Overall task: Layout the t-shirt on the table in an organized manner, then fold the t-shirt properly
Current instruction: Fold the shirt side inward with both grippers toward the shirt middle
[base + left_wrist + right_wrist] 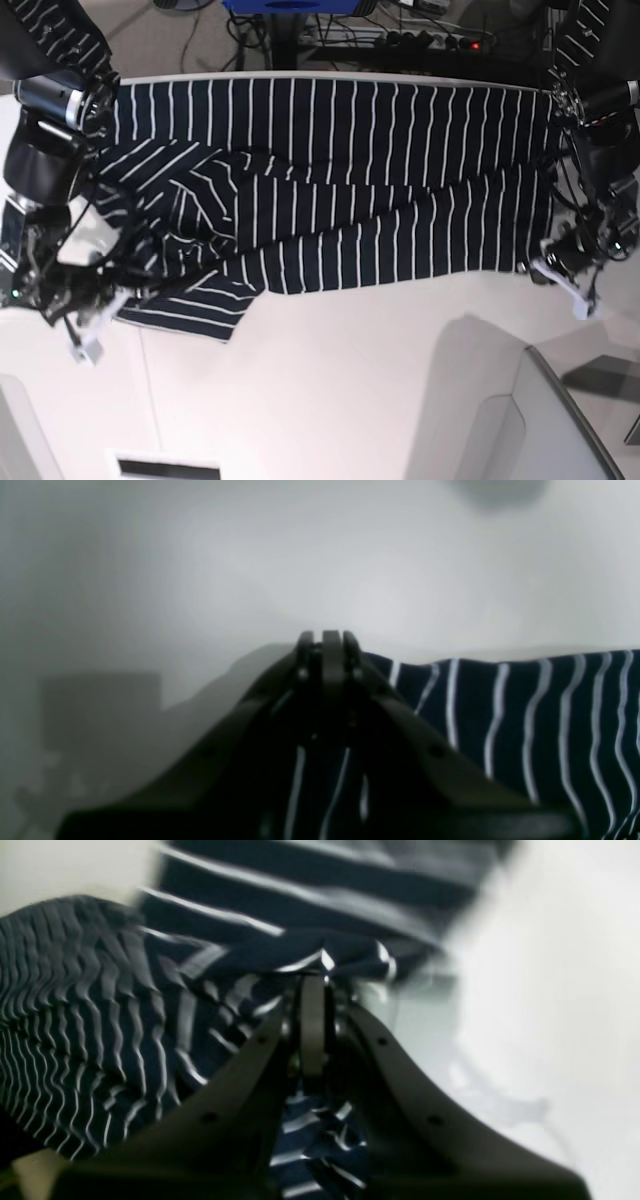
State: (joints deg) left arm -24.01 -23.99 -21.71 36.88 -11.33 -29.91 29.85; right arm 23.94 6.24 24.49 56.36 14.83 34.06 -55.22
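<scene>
One t-shirt point(330, 190), item of record: dark navy cloth with thin white stripes, spread across the far half of the white bench point(350, 400). No containers appear in any view.

Condition of the garment: the far edge runs nearly straight along the far side of the bench, from one arm to the other. The near edge is uneven. Toward the base view's left the cloth is bunched and creased, with stripes running at several angles and a folded flap lying toward the near-left. Toward that view's right the cloth lies flatter, its stripes mostly parallel.

Left fingers point(327, 642): closed together, the tips meeting at the edge of the striped cloth. In the left wrist view the cloth lies just beside and beneath the fingers, and stripes show through the gap lower down between them, so they are clamped on the shirt's corner. In the base view this gripper point(560, 270) sits at the near-right corner of the garment.

Right fingers point(312, 990): closed, pinching a crumpled fold of the shirt. In the right wrist view, rumpled striped cloth fills the space to the left of the fingers and between them, with bare bench to their right. In the base view this gripper point(90, 300) is at the near-left flap of the garment.
</scene>
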